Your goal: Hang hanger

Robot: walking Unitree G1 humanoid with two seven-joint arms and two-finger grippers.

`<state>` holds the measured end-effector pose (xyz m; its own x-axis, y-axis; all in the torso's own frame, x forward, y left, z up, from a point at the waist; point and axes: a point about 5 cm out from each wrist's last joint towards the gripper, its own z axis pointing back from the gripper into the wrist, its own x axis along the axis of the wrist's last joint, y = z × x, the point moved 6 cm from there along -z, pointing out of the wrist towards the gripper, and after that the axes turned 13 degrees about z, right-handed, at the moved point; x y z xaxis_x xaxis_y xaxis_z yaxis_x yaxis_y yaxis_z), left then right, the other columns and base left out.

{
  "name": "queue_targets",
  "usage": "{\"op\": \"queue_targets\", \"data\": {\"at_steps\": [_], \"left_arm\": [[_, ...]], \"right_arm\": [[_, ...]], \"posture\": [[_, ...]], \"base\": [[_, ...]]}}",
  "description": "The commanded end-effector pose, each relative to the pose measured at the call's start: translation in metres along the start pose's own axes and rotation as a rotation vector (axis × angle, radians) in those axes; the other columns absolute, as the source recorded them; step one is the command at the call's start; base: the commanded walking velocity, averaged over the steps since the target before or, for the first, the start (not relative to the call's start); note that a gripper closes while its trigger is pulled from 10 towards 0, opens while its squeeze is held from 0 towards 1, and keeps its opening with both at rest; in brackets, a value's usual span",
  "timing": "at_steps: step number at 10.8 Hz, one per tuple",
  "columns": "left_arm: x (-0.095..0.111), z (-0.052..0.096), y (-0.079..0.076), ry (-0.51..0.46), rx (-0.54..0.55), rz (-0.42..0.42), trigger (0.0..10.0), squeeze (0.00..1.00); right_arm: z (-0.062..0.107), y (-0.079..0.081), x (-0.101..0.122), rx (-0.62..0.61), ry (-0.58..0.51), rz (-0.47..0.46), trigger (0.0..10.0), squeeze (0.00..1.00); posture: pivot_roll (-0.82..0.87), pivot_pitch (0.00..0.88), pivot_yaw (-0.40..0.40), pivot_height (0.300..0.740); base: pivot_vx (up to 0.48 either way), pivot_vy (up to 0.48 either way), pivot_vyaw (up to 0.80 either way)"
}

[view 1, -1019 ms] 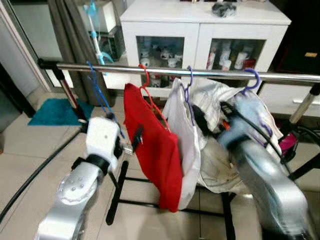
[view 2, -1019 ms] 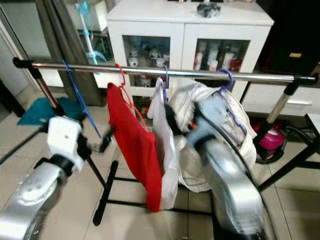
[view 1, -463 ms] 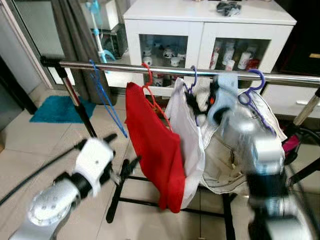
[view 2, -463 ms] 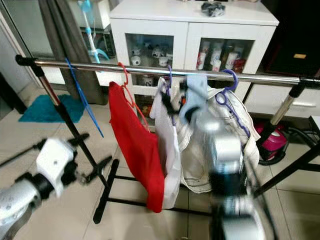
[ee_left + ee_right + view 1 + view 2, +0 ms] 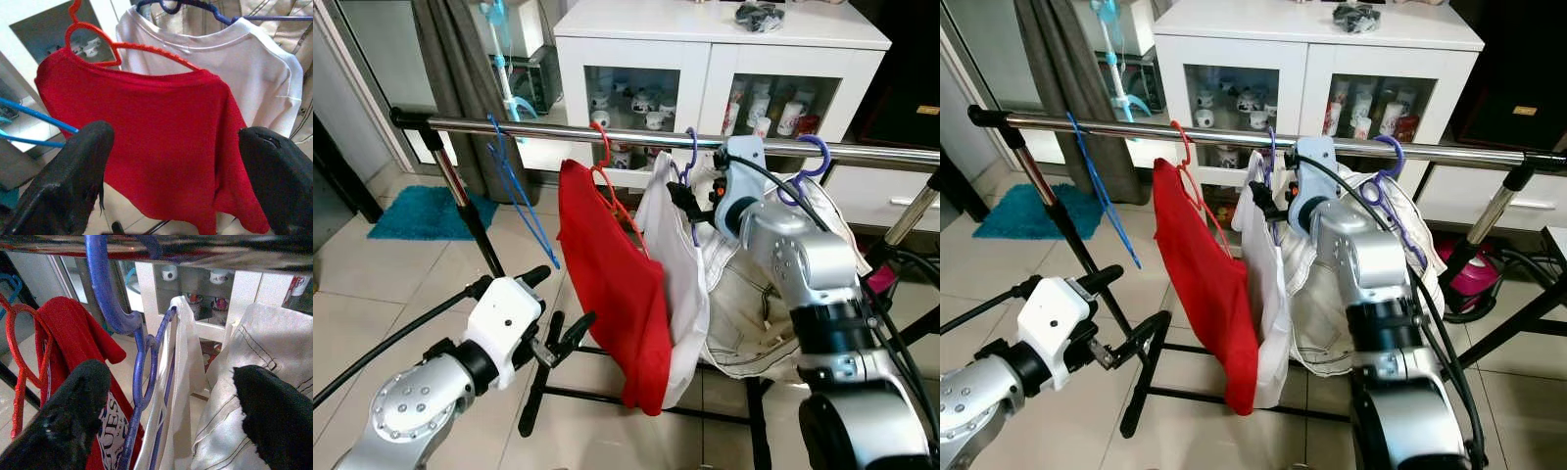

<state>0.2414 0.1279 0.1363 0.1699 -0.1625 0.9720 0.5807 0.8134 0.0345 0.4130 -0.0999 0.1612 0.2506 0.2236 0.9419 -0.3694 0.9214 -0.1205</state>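
Note:
A silver rail (image 5: 558, 129) carries an empty blue hanger (image 5: 516, 192), a red hanger (image 5: 604, 157) with a red shirt (image 5: 612, 284), a purple hanger (image 5: 688, 155) with a white shirt (image 5: 677, 274), and a second purple hanger (image 5: 813, 149) with a beige garment (image 5: 754, 304). My right gripper (image 5: 687, 201) is up by the rail and open; in its wrist view the first purple hanger (image 5: 142, 357), hooked over the rail, stands between the fingers (image 5: 73, 416). My left gripper (image 5: 558, 304) is open, low and left of the red shirt (image 5: 146, 122).
A white cabinet (image 5: 715, 39) with glass doors stands close behind the rail. A grey curtain (image 5: 460, 69) and a teal mat (image 5: 426, 215) are at the left. The rack's black legs (image 5: 543, 382) cross the tiled floor; a pink object (image 5: 879, 279) lies at the right.
My right arm has moved over from in front of the garments to the rail beside the purple hanger. My left gripper has dropped lower and away from the red shirt.

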Motion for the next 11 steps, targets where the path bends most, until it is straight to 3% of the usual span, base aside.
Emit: {"op": "queue_targets", "data": {"at_steps": [1, 11], "left_arm": [[0.002, -0.001, -0.002, -0.002, -0.014, -0.016, 10.0, 0.51], [0.0, -0.003, -0.003, 0.006, -0.012, -0.028, 10.0, 0.51]], "right_arm": [[-0.003, 0.001, 0.005, 0.011, -0.002, 0.004, 0.0, 0.0], [-0.021, 0.008, -0.002, -0.007, 0.058, 0.011, 0.0, 0.0]], "posture": [[-0.03, 0.0, 0.028, 0.74], [-0.02, 0.0, 0.031, 0.74]], "base": [[0.0, 0.0, 0.0], [0.0, 0.0, 0.0]]}}
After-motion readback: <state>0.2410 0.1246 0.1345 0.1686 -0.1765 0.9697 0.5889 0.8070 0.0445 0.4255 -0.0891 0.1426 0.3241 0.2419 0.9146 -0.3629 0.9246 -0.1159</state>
